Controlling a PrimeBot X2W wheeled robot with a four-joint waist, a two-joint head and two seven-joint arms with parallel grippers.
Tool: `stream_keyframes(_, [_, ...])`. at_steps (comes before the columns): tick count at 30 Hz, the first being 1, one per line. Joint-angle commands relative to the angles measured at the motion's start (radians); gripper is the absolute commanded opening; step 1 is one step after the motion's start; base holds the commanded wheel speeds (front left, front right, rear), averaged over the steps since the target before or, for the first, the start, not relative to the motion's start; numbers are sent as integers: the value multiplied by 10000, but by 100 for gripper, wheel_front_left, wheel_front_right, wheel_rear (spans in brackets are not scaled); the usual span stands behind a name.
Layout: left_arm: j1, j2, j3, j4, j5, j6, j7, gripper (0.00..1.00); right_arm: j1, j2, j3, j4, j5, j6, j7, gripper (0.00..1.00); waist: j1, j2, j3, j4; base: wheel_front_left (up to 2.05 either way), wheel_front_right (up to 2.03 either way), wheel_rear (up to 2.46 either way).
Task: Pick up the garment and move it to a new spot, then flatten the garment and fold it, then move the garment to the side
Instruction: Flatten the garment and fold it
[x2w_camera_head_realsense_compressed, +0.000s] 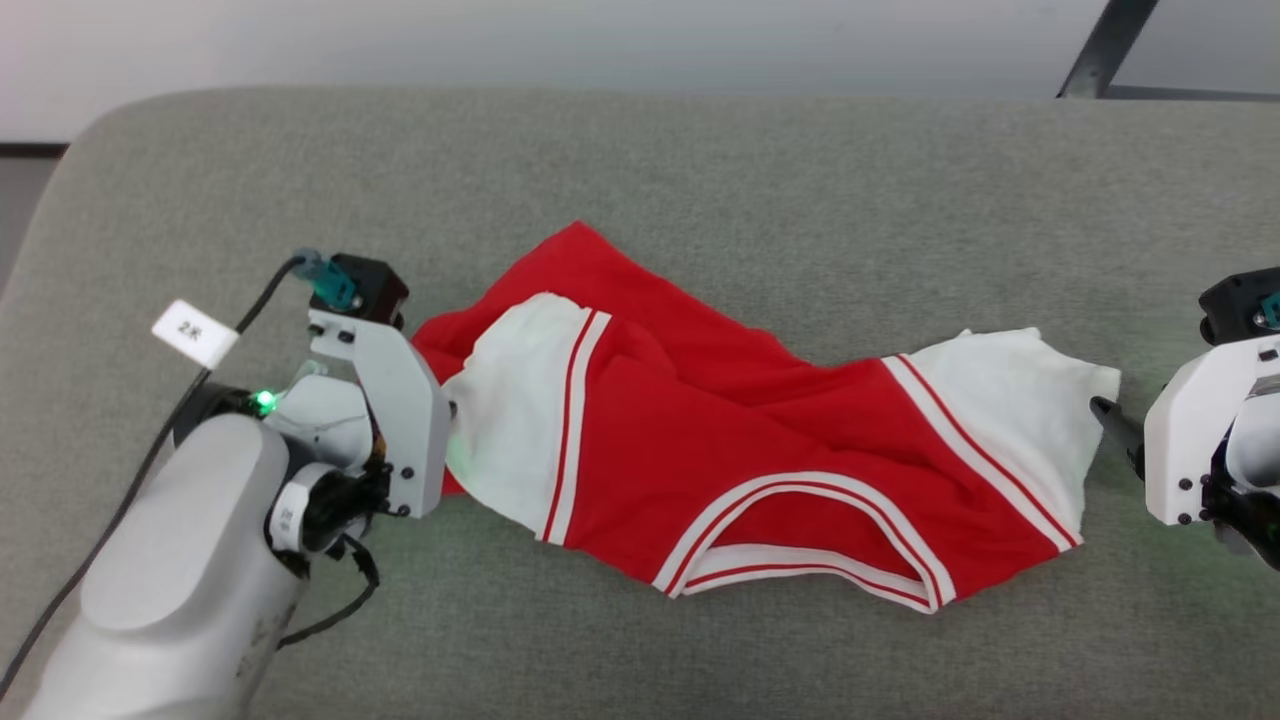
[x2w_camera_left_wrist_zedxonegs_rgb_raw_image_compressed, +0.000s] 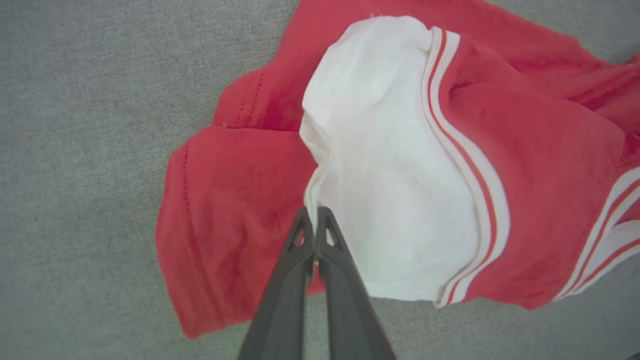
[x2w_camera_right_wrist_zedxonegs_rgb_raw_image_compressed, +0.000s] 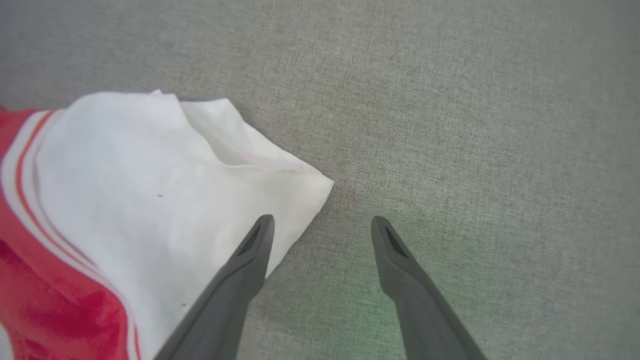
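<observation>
1. Cloth, light and limp: the garment (x2w_camera_head_realsense_compressed: 700, 430) lies crumpled mid-cushion (x2w_camera_head_realsense_compressed: 700, 180) and should drape and drag rather than slide.
2. My left fingers (x2w_camera_left_wrist_zedxonegs_rgb_raw_image_compressed: 334, 265) are clenched on the left sleeve (x2w_camera_left_wrist_zedxonegs_rgb_raw_image_compressed: 390, 165) edge. My right fingers (x2w_camera_right_wrist_zedxonegs_rgb_raw_image_compressed: 250, 260) are spread, one tip over the right sleeve (x2w_camera_right_wrist_zedxonegs_rgb_raw_image_compressed: 150, 190) corner, the hold I'd take.
3. Bare cushion lies all around, its edges well off.
</observation>
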Motion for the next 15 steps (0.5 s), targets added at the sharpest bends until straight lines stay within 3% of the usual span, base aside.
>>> stream_keyframes(1, [-189,-96,-35,123,6,-88,-86,0,-239,-46,94,241,164,-11,91,100,0,0,246,225,0,0,0])
stream_keyframes(4, [-370,-260,-87,325,-18,-175,-206,0,-551,-42,203,814,320,-11,376,100,0,0,382,325,0,0,0])
stream_keyframes(6, [-464,-325,-107,475,-25,-252,-280,0,-769,-25,287,1189,421,-11,580,0,0,0,448,373,0,0,0])
stream_keyframes(15, [-882,-403,-150,1018,-94,-435,-250,0,-1564,-112,511,1799,1216,-11,1077,0,0,0,317,401,0,0,0])
